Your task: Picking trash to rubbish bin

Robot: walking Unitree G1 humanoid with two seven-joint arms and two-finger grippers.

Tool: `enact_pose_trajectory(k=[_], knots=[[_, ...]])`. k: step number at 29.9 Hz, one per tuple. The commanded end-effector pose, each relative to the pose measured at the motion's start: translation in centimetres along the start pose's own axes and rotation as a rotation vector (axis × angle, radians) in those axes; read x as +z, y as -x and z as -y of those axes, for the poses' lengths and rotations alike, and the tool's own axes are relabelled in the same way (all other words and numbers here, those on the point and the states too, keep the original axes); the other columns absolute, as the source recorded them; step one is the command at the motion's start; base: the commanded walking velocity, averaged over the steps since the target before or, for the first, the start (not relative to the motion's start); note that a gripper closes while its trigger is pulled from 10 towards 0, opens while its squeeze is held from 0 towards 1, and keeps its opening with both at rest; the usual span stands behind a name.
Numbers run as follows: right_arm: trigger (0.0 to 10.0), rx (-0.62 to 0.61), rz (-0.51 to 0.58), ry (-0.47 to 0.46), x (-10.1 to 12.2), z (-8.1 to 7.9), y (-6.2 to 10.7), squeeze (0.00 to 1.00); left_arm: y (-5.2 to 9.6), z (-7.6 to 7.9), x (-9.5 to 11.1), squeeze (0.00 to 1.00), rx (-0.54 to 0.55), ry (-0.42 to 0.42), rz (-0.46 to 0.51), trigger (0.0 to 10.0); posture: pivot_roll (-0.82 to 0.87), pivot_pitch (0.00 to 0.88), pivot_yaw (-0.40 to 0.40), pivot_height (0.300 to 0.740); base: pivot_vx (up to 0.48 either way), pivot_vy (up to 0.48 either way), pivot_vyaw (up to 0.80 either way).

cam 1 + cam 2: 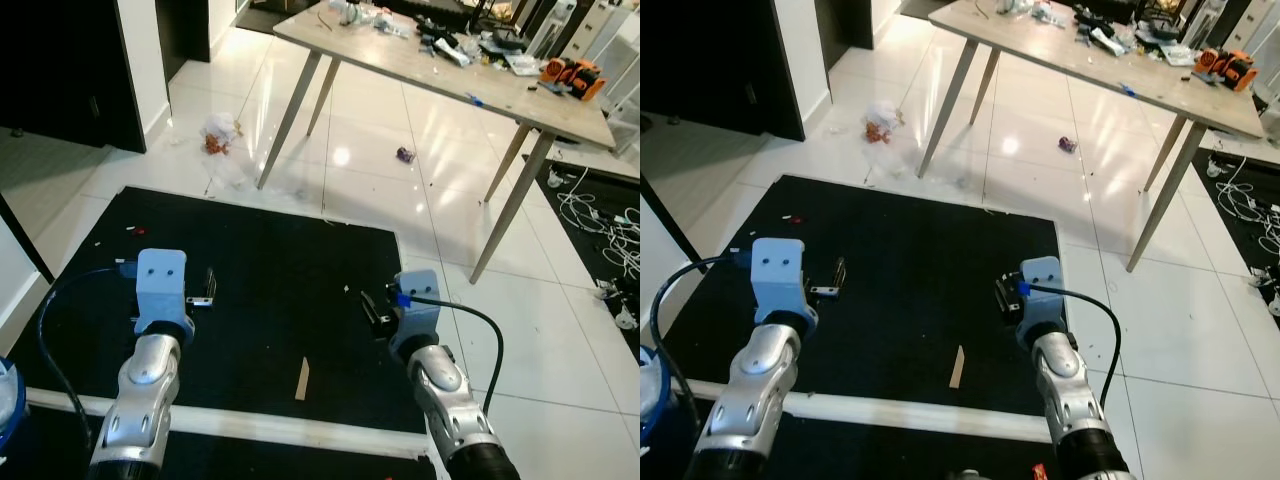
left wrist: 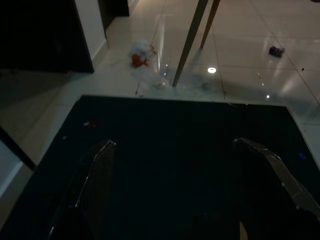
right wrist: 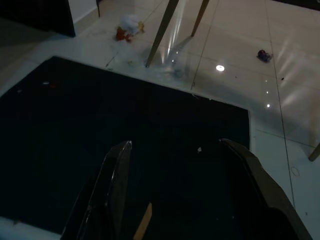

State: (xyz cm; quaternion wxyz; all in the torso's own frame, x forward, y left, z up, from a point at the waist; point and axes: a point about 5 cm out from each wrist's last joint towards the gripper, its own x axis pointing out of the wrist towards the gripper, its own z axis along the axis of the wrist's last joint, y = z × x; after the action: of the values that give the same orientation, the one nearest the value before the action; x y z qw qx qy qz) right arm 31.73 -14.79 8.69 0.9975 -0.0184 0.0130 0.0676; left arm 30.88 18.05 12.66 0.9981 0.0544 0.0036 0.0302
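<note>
- The black mat fills the floor at the robot's feet, and the long table stands beyond it at 12 to 1 o'clock. Its slanted legs could snag an arm reaching under, I'd say.
- The crumpled wrapper lies on the tiles at 11 o'clock beside a leg, well away from both arms; lunging from here would likely miss.
- The left gripper and right gripper hover over the mat, each with its 2 fingers spread and holding nothing.
- The wooden stick lies flat on the mat close in at 12 o'clock, thin enough to slip a pinch.
- A small purple scrap sits under the table at 12 o'clock, easily overlooked.
</note>
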Motion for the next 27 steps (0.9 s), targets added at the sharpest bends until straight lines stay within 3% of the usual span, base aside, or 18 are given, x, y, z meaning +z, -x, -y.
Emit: enact_pose_trajectory(k=[1, 8, 17, 27], knots=[[10.0, -0.039, -0.013, 0.0, -0.8, 0.6, 0.7, 0.0, -0.1, 0.5, -0.5, 0.0, -0.029, -0.019, -0.023, 10.0, 0.03, 0.141, -0.058, 0.74, 0.0, 0.0, 0.0], [10.0, -0.109, -0.007, -0.027, -1.5, 0.7, 1.5, 0.0, -0.8, 0.7, -0.2, 0.0, -0.083, -0.032, -0.025, 10.0, 0.02, 0.133, 0.029, 0.74, 0.0, 0.0, 0.0], [10.0, -0.111, -0.027, -0.045, -2.0, 0.7, 2.1, 0.0, -1.1, 0.9, -0.4, 0.0, -0.11, -0.015, -0.044, 10.0, 0.01, 0.134, -0.001, 0.74, 0.0, 0.0, 0.0], [10.0, -0.041, -0.041, -0.025, -1.7, 0.6, 1.4, 0.0, -0.4, 1.0, -1.1, 0.0, -0.1, 0.007, -0.064, 10.0, 0.0, 0.137, -0.044, 0.74, 0.0, 0.0, 0.0]])
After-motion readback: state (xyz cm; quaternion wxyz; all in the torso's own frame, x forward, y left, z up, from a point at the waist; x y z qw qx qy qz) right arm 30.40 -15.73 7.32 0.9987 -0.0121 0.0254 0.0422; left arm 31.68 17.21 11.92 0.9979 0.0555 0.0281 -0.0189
